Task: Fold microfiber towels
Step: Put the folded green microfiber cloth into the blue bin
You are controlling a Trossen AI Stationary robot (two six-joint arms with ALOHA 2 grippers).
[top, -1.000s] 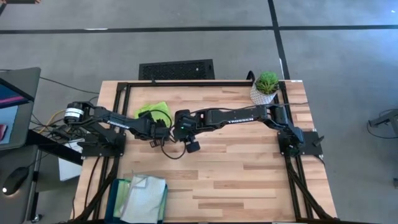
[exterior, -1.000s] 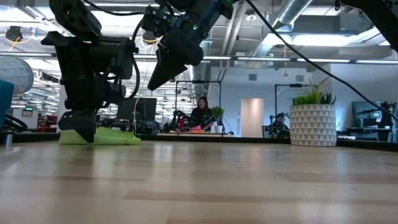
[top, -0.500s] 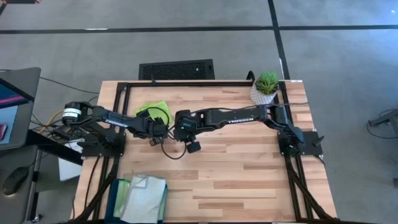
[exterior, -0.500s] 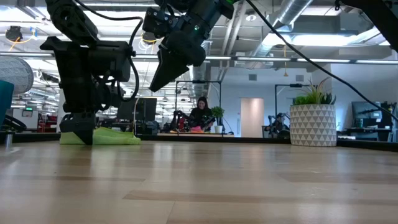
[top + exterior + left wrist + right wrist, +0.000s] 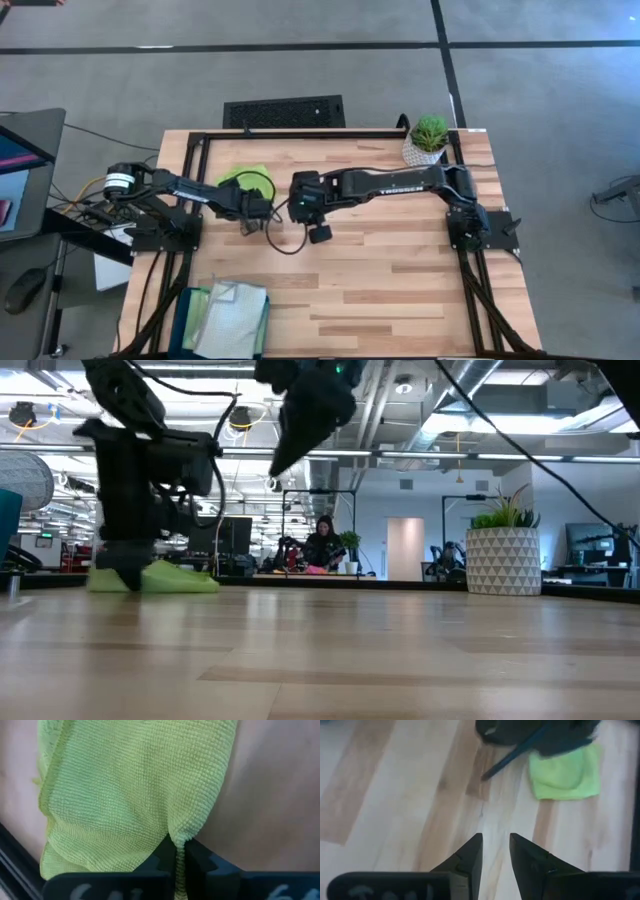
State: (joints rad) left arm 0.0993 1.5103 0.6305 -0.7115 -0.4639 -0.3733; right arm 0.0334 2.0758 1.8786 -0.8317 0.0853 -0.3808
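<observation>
A lime green microfiber towel (image 5: pixel 238 178) lies flat on the far left part of the wooden table; it also shows in the low view (image 5: pixel 175 578) and the right wrist view (image 5: pixel 565 772). My left gripper (image 5: pixel 177 852) stands over the towel's near side (image 5: pixel 125 572) and is shut on its edge. My right gripper (image 5: pixel 495 845) hangs open above the table's middle (image 5: pixel 282 458), pointing down and left, with nothing between its fingers. More towels lie in a teal bin (image 5: pixel 190 318) at the near left. My left gripper pinches the lime green towel's edge (image 5: pixel 181 839) between its two fingers, where the cloth puckers into a small ridge. The fingers come steeply from above, slanting from the table's left. One layer or several, I cannot tell. The towel's remaining cloth lies on the table.
A potted plant (image 5: pixel 427 142) in a white patterned pot (image 5: pixel 504 560) stands at the far right corner. A black frame (image 5: pixel 300 133) runs along the table's far edge. Bare wood spreads over the table's middle and near right.
My left gripper has shut on the towel's edge, and the cloth has bunched a little toward it. My right gripper has risen and drawn back toward the table's right, staying open.
</observation>
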